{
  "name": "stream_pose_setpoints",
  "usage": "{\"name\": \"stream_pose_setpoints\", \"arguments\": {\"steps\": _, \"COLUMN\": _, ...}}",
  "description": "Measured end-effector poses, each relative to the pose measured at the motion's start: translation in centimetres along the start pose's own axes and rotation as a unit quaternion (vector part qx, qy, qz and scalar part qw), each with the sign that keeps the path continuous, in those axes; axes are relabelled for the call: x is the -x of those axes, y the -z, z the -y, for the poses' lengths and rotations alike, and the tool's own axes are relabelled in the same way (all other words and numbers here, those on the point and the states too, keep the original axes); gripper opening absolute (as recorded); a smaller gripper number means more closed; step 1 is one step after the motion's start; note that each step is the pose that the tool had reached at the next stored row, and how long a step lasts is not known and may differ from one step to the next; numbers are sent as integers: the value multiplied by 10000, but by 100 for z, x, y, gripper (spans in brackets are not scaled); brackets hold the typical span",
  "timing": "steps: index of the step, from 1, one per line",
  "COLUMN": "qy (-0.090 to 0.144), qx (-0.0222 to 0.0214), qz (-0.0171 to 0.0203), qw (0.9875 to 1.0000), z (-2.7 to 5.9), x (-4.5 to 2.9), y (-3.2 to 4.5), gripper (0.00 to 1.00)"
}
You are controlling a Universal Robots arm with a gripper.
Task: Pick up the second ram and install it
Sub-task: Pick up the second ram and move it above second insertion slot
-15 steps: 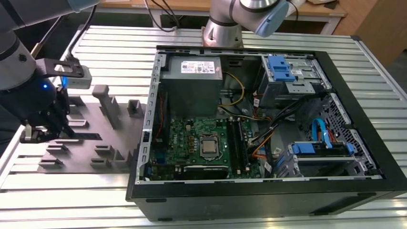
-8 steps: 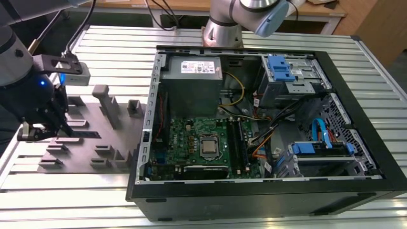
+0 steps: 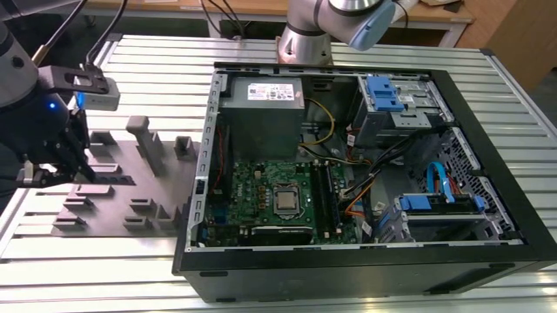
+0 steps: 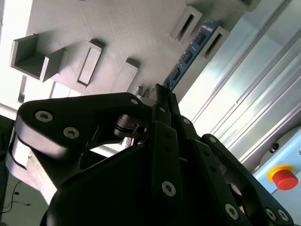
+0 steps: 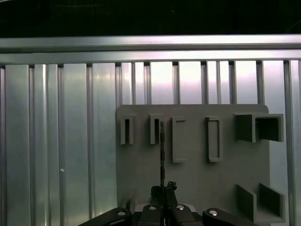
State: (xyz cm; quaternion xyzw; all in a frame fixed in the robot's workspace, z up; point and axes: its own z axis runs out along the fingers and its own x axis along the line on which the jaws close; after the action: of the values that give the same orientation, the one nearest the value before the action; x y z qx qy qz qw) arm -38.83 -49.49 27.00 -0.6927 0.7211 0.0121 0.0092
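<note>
Since the ribbed metal surface (image 3: 156, 52) carries everything, we begin there. On it stand the open computer case (image 3: 509, 195) and, toward the exterior view's left, the grey tray (image 3: 165, 192).

Inside the case we see the grey power-supply box (image 3: 261, 124), the green motherboard (image 3: 252, 189) with its processor (image 3: 286, 201), a blue-tabbed drive cage (image 3: 387, 98) and loose cables (image 3: 366, 171). We cannot tell whether a stick already sits in the long slots beside the processor. In the first wrist view, most of the tray's slots look unfilled.

Over the tray hangs the pincer (image 3: 74, 171), pressed together on the second ram (image 4: 188, 54). In the second wrist view its blue face with black chips runs out from the fingertips between two slotted blocks. In the first wrist view it shows edge-on as a thin dark line. It is at the tray, well apart from the case, and we cannot tell whether it is clear of its slot.

We judge the stick light, stiff and thin, but brittle. It is best held by its flat faces, square and away from the contact edge, since a skewed hold could let it twist.
</note>
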Motion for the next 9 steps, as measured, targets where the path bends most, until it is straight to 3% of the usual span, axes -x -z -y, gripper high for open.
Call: {"name": "stream_pose_setpoints", "arguments": {"steps": 9, "qy": 0, "qx": 0, "qz": 0, "qw": 10000, "z": 0, "x": 4, "y": 122, "gripper": 14}}
